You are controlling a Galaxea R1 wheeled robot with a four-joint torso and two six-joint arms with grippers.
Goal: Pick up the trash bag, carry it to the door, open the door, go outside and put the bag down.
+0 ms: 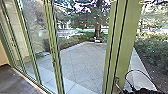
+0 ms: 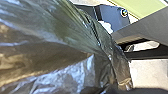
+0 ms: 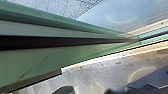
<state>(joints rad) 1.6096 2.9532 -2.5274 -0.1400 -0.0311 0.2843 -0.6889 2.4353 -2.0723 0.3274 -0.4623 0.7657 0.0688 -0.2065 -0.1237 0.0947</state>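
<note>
So the bag (image 2: 50, 57) is right up close to the left wrist camera, big folds of shiny dark plastic. Robot's most likely carrying it on that side so the right arm (image 1: 145, 91) is free for the door, which makes sense. Can't tell whether the left gripper is apart, together or clamped on the bag, since the grip itself can't be made out. Same with the right gripper, no idea if it's apart, together or on anything. That arm pokes in at the lower right of the head view, near what looks like a metal handle (image 1: 117, 82), probably put there to work the door (image 1: 125, 50). The handle sits low on the green uprights right of centre. Can't say for sure if the door's shut or a bit ajar. Going by the right wrist view, the arm is close to the green framing where it meets the pale sill (image 3: 100, 58). Past the glass, the paving (image 1: 80, 60) fills the middle, a decent flat spot to set a bag down, with hedge (image 1: 152, 50) over at the right and a tree (image 1: 98, 31) at upper centre. Looks like the bag still has to go through.
</note>
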